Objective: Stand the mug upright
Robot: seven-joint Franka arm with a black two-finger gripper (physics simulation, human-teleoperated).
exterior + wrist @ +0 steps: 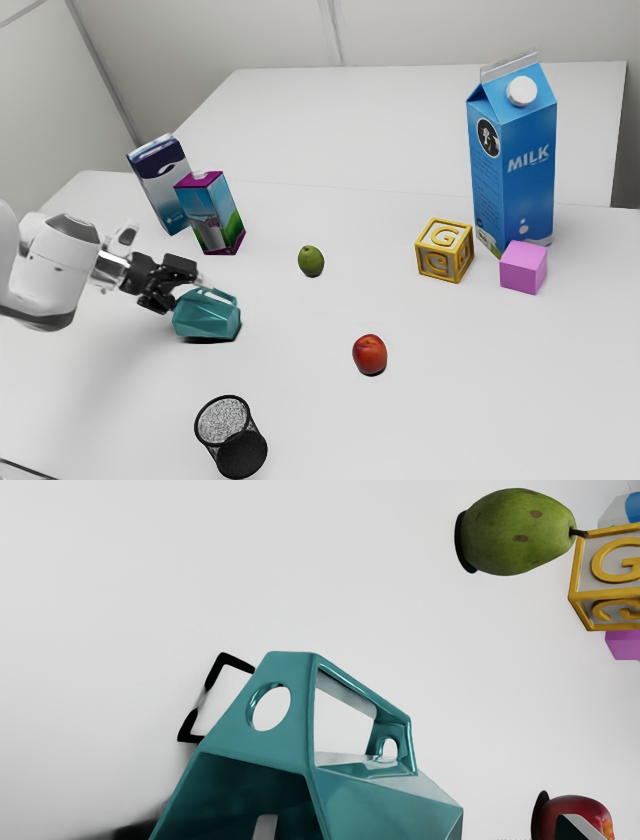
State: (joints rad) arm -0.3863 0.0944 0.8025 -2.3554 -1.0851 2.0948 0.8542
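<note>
The teal mug (207,316) lies tipped on its side on the table. Against its left side in the exterior view is my gripper (184,286), low down. In the wrist view the mug (385,800) shows its handle and a dark hollow. My gripper (421,827) has its fingers wide apart there: one fingertip (266,827) overlaps the mug's dark hollow, the other stands past the mug's side, over the red fruit. A gap shows between that second finger and the mug.
Two cartons (212,215) stand behind the mug. A green pear (311,261) and a red fruit (369,354) lie toward the exterior view's right, with a letter block (444,250), pink cube (524,267) and milk carton (513,160) farther off. A black mesh cup (231,436) is at the front.
</note>
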